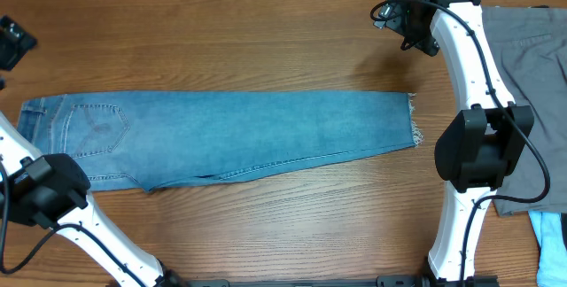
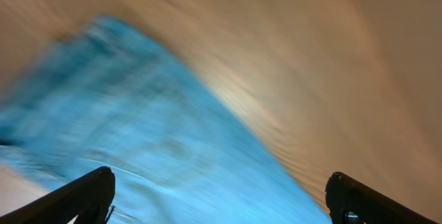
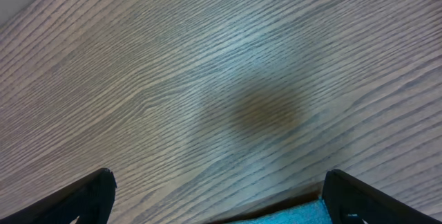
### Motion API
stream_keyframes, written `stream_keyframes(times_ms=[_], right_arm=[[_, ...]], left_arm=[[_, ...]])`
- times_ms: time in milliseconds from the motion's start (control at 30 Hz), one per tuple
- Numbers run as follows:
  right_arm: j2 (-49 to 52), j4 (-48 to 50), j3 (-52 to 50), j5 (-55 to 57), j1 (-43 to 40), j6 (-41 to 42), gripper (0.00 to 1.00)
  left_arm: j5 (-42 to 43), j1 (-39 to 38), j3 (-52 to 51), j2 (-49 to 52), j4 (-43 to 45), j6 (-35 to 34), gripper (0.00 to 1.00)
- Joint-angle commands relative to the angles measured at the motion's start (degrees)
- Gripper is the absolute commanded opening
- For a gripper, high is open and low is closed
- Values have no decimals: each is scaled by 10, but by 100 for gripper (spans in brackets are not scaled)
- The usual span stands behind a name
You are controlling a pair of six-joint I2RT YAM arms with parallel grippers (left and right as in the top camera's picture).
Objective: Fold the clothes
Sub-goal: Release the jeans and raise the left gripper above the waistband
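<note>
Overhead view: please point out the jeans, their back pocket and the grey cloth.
jeans (image 1: 266, 132), overhead view, middle of the legs.
back pocket (image 1: 96, 127), overhead view, centre of the stitched pocket.
grey cloth (image 1: 532, 65), overhead view, bare part right of the arm.

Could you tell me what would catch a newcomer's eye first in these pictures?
The light blue jeans lie stretched across the middle of the wooden table, waistband left, frayed hem right. The white left arm and right arm flank them, and grey cloth lies at the right edge.

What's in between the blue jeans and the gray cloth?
Overhead view: a strip of bare table, then the right arm, between jeans and gray cloth.
</note>
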Motion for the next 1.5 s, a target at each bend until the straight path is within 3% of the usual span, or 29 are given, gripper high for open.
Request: stream_keyframes(times_ms=[0, 167, 567, 700, 800, 1133, 1267, 1467], right_arm=[[-24, 2, 15, 4, 2, -1, 100], [-24, 2, 15, 4, 2, -1, 100], [-24, 5, 15, 4, 2, -1, 100], [-24, -4, 15, -20, 2, -2, 100], [-26, -56, 15, -20, 0, -58, 100], [-34, -304, 14, 42, -18, -69, 100], [-37, -303, -23, 49, -19, -106, 100], [-37, -188, -119, 46, -33, -129, 100]], left_arm=[[206, -1, 20, -48, -23, -20, 100], [210, -19, 0, -48, -38, 49, 100], [170, -126, -112, -48, -38, 123, 100], [127, -173, -118, -48, -38, 123, 100], [96, -217, -119, -56, -38, 106, 100], [-9, -337, -147, -117, -38, 28, 100], [-37, -364, -205, -148, -38, 19, 100], [-40, -369, -303, -155, -38, 22, 100]])
